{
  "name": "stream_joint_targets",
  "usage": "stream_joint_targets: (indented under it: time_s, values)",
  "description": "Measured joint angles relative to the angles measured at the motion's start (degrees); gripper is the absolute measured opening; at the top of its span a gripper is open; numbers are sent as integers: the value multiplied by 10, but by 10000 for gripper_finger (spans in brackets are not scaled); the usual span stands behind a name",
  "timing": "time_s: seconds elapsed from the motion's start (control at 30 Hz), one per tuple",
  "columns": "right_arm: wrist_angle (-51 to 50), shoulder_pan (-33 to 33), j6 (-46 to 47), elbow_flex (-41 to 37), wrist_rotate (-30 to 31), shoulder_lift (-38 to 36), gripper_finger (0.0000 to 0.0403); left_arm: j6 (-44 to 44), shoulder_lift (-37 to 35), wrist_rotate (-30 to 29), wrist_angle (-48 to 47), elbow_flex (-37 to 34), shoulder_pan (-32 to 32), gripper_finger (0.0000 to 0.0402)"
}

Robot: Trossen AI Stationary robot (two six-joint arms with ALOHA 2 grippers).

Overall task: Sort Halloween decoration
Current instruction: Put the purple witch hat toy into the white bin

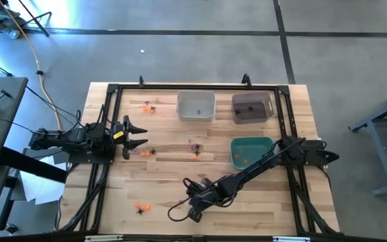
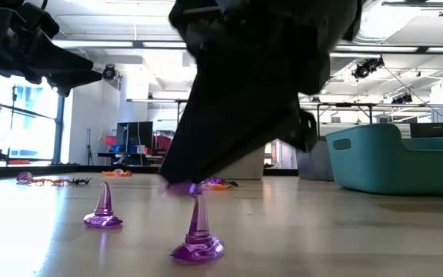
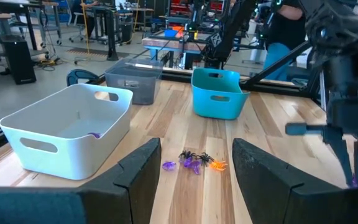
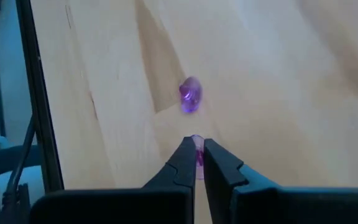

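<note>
Pincer on the right arm (image 4: 197, 163), lower centre of the right wrist view, shut just above a purple witch-hat trinket (image 2: 198, 232) that stands at lower centre of the low view. Seen from above, sits at lower centre of the wooden surface (image 1: 261, 208), well apart from the bins.

Looks like the pick is still to be made and the carry comes after. Best lifted straight up, slowly, since the cone is slick and narrow and could squirt out of a small grip. Worth clearing the second purple hat (image 2: 102, 212) just beside before swinging away. Probably bound for the white bin (image 3: 73, 130), where something purple already lies; released low to avoid a bounce.

Left pincer (image 3: 194, 171) half open, waiting at the left edge over a cluster of purple, black and orange trinkets (image 3: 194, 163).
</note>
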Motion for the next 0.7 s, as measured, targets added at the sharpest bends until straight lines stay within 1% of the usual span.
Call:
stream_joint_targets:
  time_s: [0.17, 0.33, 0.43, 0.53, 0.7]
  values:
    - [-74, -21, -36, 0, 20, -44, 7, 0, 0, 0, 0, 0, 0, 186]
    - [-185, -73, -95, 0, 41, -93, 8, 0, 0, 0, 0, 0, 0, 186]
    - [-236, -128, -138, 0, 40, -110, 12, 0, 0, 0, 0, 0, 0, 186]
    - [-244, -199, -203, 0, 35, -121, 15, 0, 0, 0, 0, 0, 0, 186]
    - [-231, -319, -309, 1, -16, -127, 16, 0, 0, 0, 0, 0, 0, 186]
